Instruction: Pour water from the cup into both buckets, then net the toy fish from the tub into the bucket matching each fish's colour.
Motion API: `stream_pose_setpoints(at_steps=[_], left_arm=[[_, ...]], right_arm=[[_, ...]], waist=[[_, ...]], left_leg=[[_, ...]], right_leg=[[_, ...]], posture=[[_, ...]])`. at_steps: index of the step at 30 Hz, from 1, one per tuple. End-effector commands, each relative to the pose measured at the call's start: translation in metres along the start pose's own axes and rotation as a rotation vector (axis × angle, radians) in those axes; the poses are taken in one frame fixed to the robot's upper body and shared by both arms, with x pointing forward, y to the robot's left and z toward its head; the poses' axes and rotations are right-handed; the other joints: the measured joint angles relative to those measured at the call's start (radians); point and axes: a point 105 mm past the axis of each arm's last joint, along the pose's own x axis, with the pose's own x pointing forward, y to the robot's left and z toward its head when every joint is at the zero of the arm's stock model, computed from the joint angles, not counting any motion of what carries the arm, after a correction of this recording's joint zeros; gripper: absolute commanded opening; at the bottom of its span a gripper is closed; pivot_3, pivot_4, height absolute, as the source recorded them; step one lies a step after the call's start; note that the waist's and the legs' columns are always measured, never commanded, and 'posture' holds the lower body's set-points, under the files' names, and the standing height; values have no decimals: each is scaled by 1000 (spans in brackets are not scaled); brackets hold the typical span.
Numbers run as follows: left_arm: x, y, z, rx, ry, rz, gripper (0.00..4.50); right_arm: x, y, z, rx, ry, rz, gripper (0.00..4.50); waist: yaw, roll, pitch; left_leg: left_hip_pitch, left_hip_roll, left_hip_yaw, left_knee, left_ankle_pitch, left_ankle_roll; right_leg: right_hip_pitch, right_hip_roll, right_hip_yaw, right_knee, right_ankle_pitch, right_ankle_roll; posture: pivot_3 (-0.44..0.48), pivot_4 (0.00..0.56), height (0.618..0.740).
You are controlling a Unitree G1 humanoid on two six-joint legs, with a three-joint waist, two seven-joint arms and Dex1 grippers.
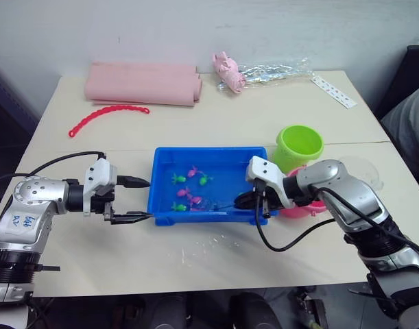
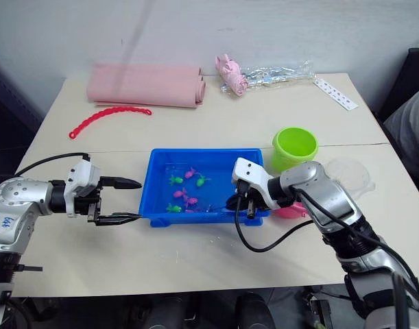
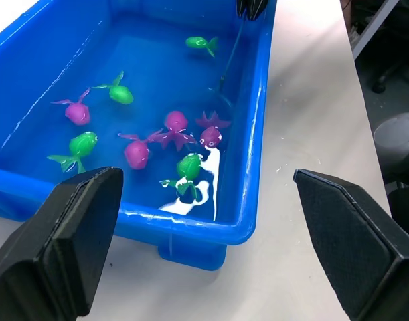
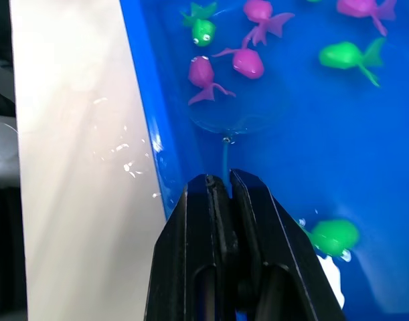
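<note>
We see the tub [image 1: 162, 179], a shallow bright-blue rectangular tray holding a thin layer of water, lying on the pale table [image 1: 216, 123] between our two grippers. Our left gripper [image 1: 135, 200] sits just off the tub's left end, its two black fingers spread wide apart with nothing between them; one finger reaches toward the tub's rim, the other lies low by its near corner. Our right gripper [image 4: 222, 184] is over the tub's right end, near the front wall, with its fingers pressed together on the thin handle of the net [image 4: 224, 144]. The handle runs straight out from the fingertips, and the net's round ring lies just ahead of them, under the water, its mesh nearly see-through against the blue floor.

The toy fish [image 3: 174, 122] are tiny, glossy, with forked tails, some magenta and some lime green. Most cluster just beyond the net's ring, toward the left gripper; one green fish [image 4: 335, 235] floats close beside the right gripper's fingers.

Behind the right arm stands the lime-green bucket [image 1: 299, 145], upright and open. The pink bucket [image 1: 297, 205] is mostly hidden under that forearm. The clear cup [image 2: 350, 171] rests on the table on the arm's outer side, beyond the pink bucket.
</note>
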Motion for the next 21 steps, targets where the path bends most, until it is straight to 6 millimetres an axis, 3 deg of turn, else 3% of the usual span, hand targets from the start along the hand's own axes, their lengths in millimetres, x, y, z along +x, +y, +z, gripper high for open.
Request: stream_pose_setpoints(at_steps=[1, 12, 21], left_arm=[[-9, 1, 5, 17, -6, 26, 4469], [-10, 4, 3, 17, -4, 36, 4469], [-11, 6, 4, 22, -4, 42, 4469]], right_arm=[[1, 10, 6, -3, -39, 52, 0], [-8, 9, 13, 128, -77, 98, 0], [-5, 8, 6, 164, -64, 101, 0]], waist=[[0, 0, 0], [-2, 0, 0], [-2, 0, 0]], left_leg=[[0, 0, 0, 0, 0, 0], [0, 0, 0, 0, 0, 0], [0, 0, 0, -1, 0, 0]], right_leg=[[0, 0, 0, 0, 0, 0], [0, 0, 0, 0, 0, 0], [0, 0, 0, 0, 0, 0]], posture=[[0, 150, 740], [0, 150, 740], [0, 150, 740]])
